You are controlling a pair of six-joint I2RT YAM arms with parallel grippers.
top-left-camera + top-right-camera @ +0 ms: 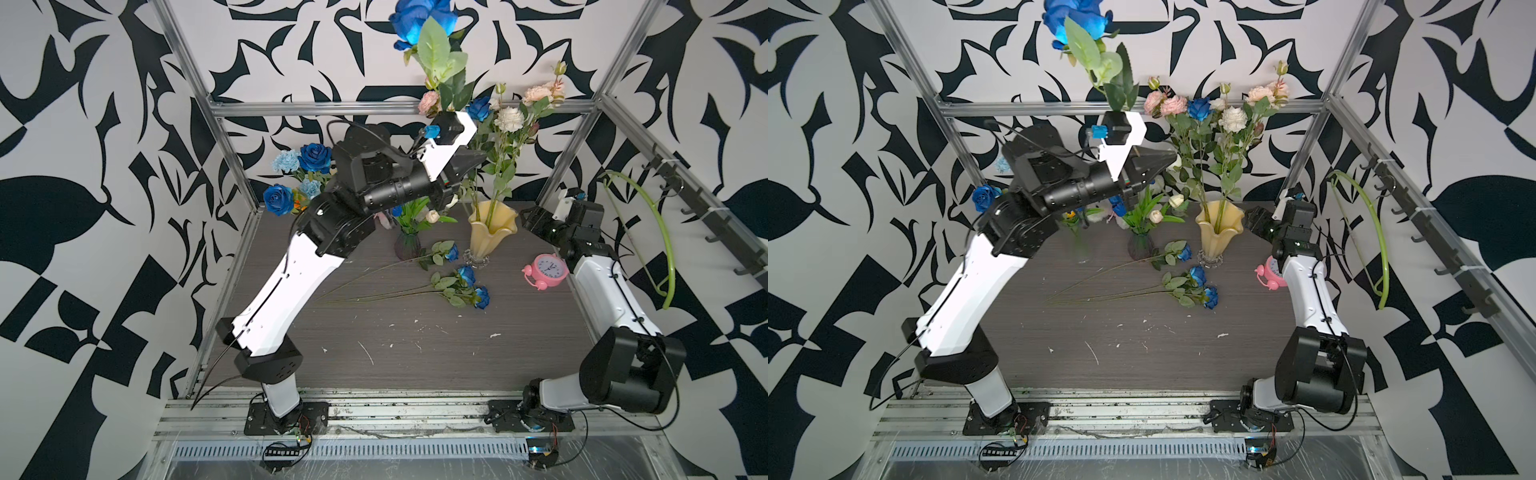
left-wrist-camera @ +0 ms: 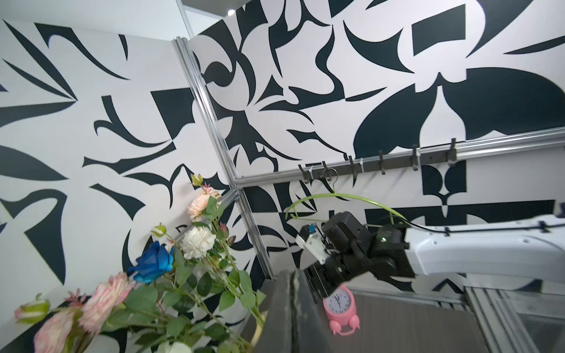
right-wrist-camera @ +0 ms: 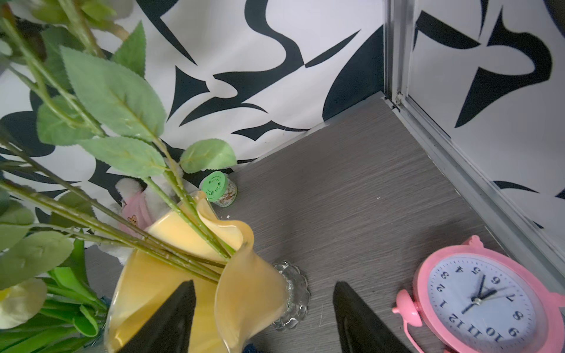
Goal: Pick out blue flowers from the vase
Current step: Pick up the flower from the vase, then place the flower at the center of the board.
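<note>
While the left arm (image 1: 291, 286) stands raised over the back of the table (image 1: 415, 357), its jaws are together. A large blue rose (image 1: 422, 18) with its leaves rises directly above the wrist. The grip point is hidden behind the wrist camera, so clamping on that stem is my judgement, not an observation. A second blue rose (image 1: 480, 109) stands in the yellow vase (image 1: 494, 239) among pink and white blooms. Three blue roses (image 1: 467, 275) lie on the table just in front of the vase, blooms nearest it and stems running towards the left arm. The right arm (image 1: 598, 282) sits low beside the vase with jaws apart, holding nothing; contact with the vase cannot be determined.

Handling: the flower is judged light and top-heavy, with a long thin stem that will bend and let the bloom swing. Petals and leaves look like soft fabric, liable to crush or snag on neighbours. The best hold is the bare stem below the leaves and above the vase rim, drawn out along the stem's own line. The vase stands on a small glass foot (image 3: 293, 293) and may tip if stems drag.

Views: both top views show the raised rose and the three on the table. The left wrist view shows neither, only the second rose in its bunch. The right wrist view shows the stems entering the vase mouth and a green-lidded jar (image 3: 218, 189) behind it.
</note>
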